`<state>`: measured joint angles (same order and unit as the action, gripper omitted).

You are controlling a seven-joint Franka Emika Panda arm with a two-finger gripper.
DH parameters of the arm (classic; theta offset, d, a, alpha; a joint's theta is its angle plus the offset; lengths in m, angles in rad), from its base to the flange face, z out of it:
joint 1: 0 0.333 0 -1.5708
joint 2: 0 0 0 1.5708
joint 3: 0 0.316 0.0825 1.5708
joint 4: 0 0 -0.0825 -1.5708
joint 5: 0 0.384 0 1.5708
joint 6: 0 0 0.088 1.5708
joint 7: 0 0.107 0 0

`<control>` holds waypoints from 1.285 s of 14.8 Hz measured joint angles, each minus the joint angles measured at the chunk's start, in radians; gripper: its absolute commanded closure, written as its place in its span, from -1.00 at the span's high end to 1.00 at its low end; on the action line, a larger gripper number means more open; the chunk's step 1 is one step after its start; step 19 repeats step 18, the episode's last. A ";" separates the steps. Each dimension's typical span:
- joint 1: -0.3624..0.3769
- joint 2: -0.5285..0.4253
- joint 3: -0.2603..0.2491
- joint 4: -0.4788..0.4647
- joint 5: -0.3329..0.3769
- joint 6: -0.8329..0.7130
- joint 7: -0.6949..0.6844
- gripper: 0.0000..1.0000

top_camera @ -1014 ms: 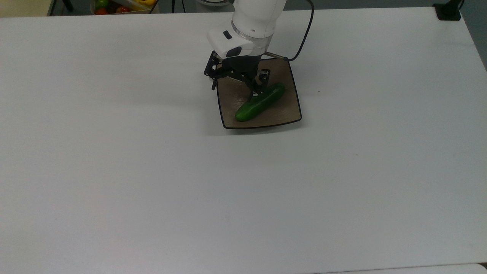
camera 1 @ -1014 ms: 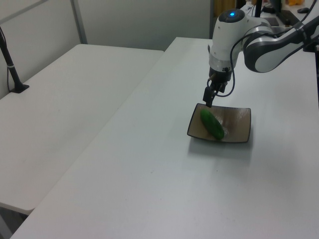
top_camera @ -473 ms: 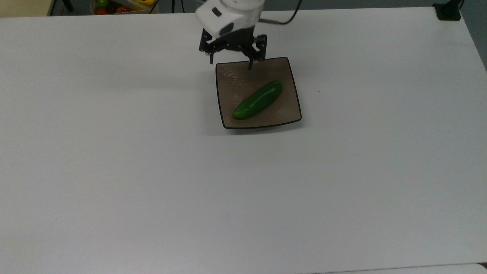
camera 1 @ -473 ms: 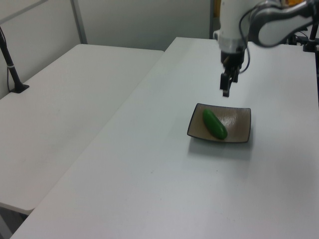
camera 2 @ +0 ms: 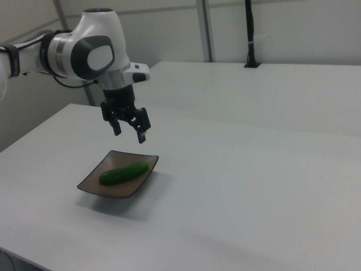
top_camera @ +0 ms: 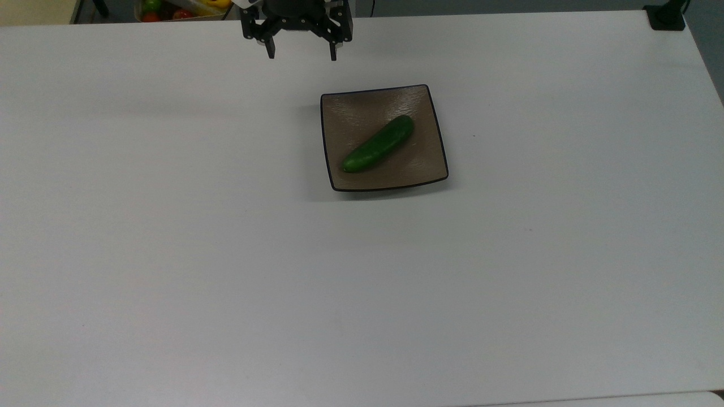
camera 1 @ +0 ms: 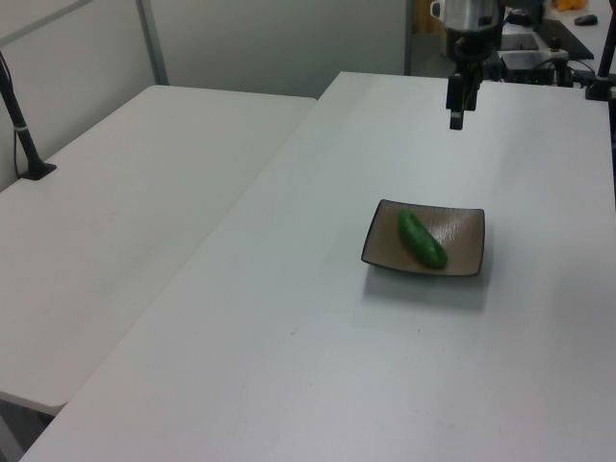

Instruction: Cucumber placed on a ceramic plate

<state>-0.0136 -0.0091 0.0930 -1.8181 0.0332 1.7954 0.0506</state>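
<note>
A broad white table (top_camera: 169, 254) is filling the workspace, with a second white table (camera 1: 125, 221) standing alongside it at the left view's left and pale wall panels rising behind. One ceramic plate (top_camera: 339, 110), square and brown with a thin dark rim, is sitting on the main table toward the top view's upper middle. One cucumber (top_camera: 377, 144) is lying on that plate, running diagonally from the plate's lower left up toward its upper right in the top view, its whole length inside the rim. The same plate (camera 2: 96, 183) and cucumber (camera 2: 124, 173) are showing in the right view, near the table's front left. One gripper (top_camera: 301, 55) is hanging in the air, holding nothing, its two black fingers spread wide apart; in the top view it is sitting beyond the plate's upper left corner, well apart from the cucumber. In the right view the gripper (camera 2: 130, 134) is hovering above the plate's far edge, carried by the single white arm (camera 2: 84, 53). At the top view's upper left edge, a container of colourful fruit (top_camera: 169, 8) is peeking in behind the table.
</note>
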 measured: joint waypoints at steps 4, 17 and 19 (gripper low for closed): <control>0.000 -0.001 -0.001 0.019 0.000 0.000 -0.002 1.00; 0.020 -0.001 -0.038 0.039 0.000 0.000 0.021 1.00; 0.022 -0.001 -0.040 0.039 0.000 0.000 0.021 1.00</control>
